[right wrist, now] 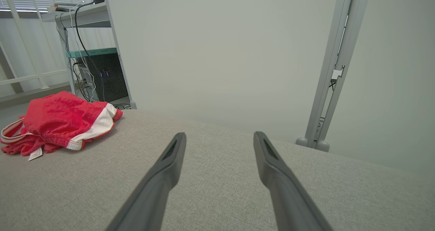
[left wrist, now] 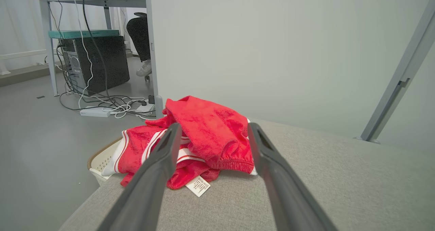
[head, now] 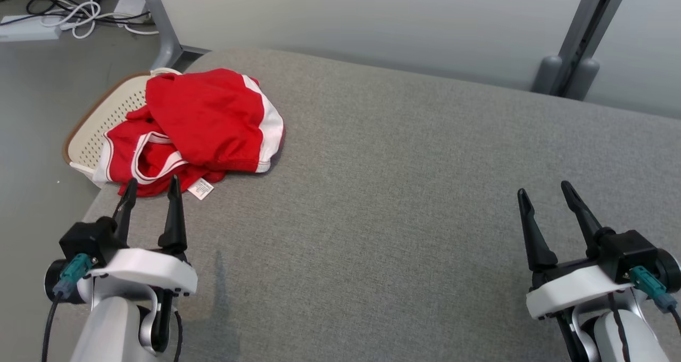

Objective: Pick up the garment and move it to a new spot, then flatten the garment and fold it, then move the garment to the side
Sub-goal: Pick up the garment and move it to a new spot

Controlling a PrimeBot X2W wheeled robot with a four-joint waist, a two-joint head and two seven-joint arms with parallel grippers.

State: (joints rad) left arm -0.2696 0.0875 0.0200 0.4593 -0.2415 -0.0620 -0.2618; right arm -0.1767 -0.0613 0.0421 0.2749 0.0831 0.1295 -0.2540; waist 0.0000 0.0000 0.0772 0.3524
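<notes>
While both grippers stood empty, the garment (head: 213,117) lay crumpled at the desk's (head: 425,191) far left corner, partly spilling onto a basket (head: 101,122) off the left edge. Red cloth, white trim, tag (head: 200,189) on its near side. Judged light, soft, limp; likely to drape and catch on the basket rim. Best hold: the bunched near hem by the tag. Left gripper (head: 152,182): fingers wide, just short of the cloth. Right gripper (head: 545,188): fingers wide, well apart from it, toward the near right corner.
</notes>
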